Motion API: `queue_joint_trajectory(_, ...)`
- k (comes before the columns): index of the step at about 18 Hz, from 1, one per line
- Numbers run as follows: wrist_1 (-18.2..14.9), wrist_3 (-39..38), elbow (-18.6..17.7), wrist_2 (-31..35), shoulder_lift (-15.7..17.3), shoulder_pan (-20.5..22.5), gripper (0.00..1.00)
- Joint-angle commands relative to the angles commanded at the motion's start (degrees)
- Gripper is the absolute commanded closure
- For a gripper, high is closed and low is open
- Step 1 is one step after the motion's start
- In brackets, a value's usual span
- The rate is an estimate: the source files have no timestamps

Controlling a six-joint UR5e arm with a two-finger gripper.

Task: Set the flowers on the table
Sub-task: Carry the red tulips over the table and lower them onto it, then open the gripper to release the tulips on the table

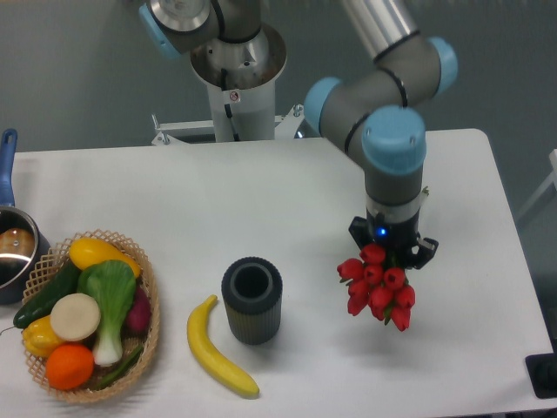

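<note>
The flowers (pixel 377 287) are a bunch of red tulip buds hanging at the right of the white table (pixel 261 200). Their stems run up under my gripper (pixel 392 252) and are hidden by it. The gripper points straight down and appears shut on the stems, with the buds sticking out toward the camera below it. I cannot tell whether the buds touch the tabletop or hang just above it. The fingers themselves are partly hidden by the buds.
A dark ribbed cylindrical vase (pixel 251 299) stands left of the flowers. A banana (pixel 218 348) lies beside it. A wicker basket (pixel 149 326) of vegetables and fruit sits at front left. A pot with a blue handle (pixel 10 235) is at the left edge. The robot base (pixel 237 78) is at the back.
</note>
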Motion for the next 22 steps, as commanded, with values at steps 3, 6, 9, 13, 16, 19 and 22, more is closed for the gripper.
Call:
queue_joint_trajectory(3, 0.27, -0.44, 0.09, -0.08, -1.14, 0.0, 0.5)
queue_joint_trajectory(6, 0.36, -0.7, 0.09, -0.17, -2.29, 0.0, 0.48)
queue_joint_trajectory(9, 0.36, -0.53, 1.05, -0.17, -2.38, 0.0, 0.06)
queue_joint_trajectory(13, 0.36, -0.71, 2.46, -0.26, 0.25, 0.35, 0.0)
queue_joint_trajectory(16, 0.44, 0.61, 3.07, 0.0, 3.59, 1.05, 0.0)
queue_joint_trajectory(19, -1.3, 0.96, 6.76, -0.35, 7.37, 3.24, 0.0)
queue_joint_trajectory(22, -5.69, 8.75, 9.05, -0.96, 8.34, 4.91, 0.0)
